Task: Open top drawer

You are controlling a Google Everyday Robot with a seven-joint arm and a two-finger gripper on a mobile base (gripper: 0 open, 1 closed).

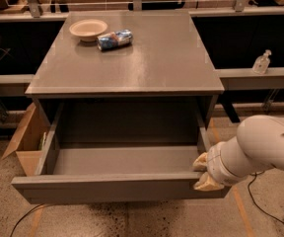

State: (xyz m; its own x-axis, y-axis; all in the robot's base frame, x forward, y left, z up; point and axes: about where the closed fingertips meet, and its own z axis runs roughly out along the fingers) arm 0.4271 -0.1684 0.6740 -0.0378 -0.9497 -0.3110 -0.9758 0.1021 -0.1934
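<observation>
The top drawer [117, 186] of the grey cabinet [132, 58] stands pulled far out, its wide flat front low in the view and its deep grey box inside bare. My gripper [203, 174] sits at the right end of the drawer front, its pale fingertips [201, 163] over the front's upper edge. The white arm [265, 147] comes in from the right.
A beige bowl [88, 29] and a blue-and-white packet [114, 39] lie on the cabinet top at the back left. An open cardboard box [27, 139] stands on the floor left of the cabinet. A clear bottle [261, 62] stands on a ledge at right. Cables lie on the floor.
</observation>
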